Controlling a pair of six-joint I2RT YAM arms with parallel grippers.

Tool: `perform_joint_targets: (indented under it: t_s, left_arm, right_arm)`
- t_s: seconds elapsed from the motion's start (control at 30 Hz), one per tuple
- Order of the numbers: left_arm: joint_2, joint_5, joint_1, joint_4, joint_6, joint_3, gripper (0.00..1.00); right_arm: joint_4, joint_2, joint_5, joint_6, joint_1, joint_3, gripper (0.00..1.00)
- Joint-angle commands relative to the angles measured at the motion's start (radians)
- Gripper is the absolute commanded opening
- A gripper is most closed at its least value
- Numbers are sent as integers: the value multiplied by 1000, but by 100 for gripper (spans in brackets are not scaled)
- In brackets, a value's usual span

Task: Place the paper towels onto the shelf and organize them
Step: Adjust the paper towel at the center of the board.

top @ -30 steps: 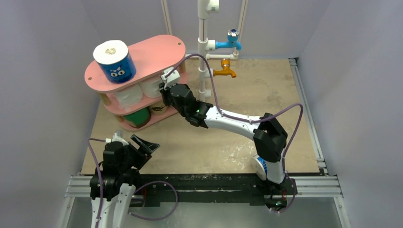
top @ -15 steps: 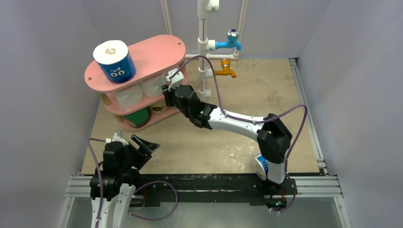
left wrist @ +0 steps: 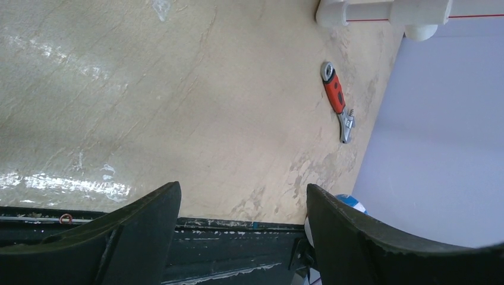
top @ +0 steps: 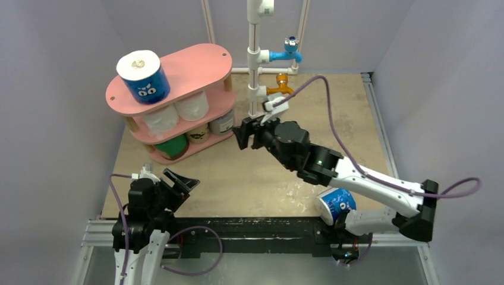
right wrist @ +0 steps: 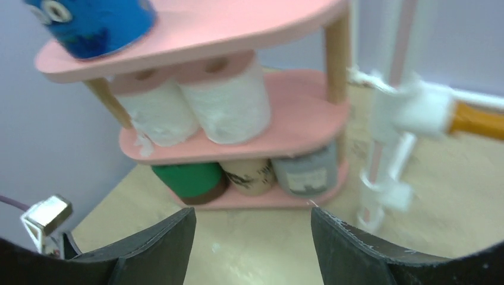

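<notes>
Paper towels: blue printed-wrapper roll (top: 336, 205) on the counter (top: 267, 181) beside the right arm's base; others sit on the pink three-tier wooden-post shelf (top: 196, 62)
Handling: probably light, soft, crushable; pinch gently across its sides
Fingers: left fingers (left wrist: 136, 231) and right fingers (right wrist: 160, 243) spread, empty

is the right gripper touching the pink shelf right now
Apart. The right wrist view shows the shelf standing beyond the open right gripper, with a stretch of table between them.
</notes>
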Motion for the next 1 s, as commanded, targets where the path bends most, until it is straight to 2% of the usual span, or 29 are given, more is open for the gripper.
perform_joint_targets:
  t_s: [0.0, 0.13, 0.23, 0.37, 0.5, 0.63, 0.77, 0.83, 0.93, 0.97]
  left_arm:
    - [-19, -3, -8, -45, -2, -35, 77]
    - [-26, 98, -12, 44, 39, -70, 77]
    - [-26, 145, -20, 90, 87, -49, 78]
    - [-30, 171, -27, 131, 99, -22, 80]
    - [-21, 221, -27, 252, 59, -66, 80]
    - [57, 267, -30, 389, 27, -121, 80]
    - [150, 245, -47, 425, 8, -125, 80]
    - [167, 223, -51, 427, -24, -135, 80]
    - [155, 174, -53, 420, -56, -159, 80]
    - [148, 157, -53, 418, -68, -168, 80]
  right_arm:
    - [-346, -176, 174, 268, -41, -135, 70]
    - [-650, -308, 247, 531, -142, -191, 73]
    - [-800, -439, 281, 672, -227, -240, 77]
    - [-936, -528, 362, 789, -303, -280, 89]
    - [-998, -559, 334, 823, -439, -329, 91]
    - [-989, -545, 312, 764, -591, -362, 92]
    - [-942, -447, 124, 696, -794, -384, 92]
    - [-983, -402, 87, 702, -829, -368, 92]
    - [-1037, -395, 112, 727, -835, -373, 92]
    - [-1053, -384, 103, 731, -834, -377, 96]
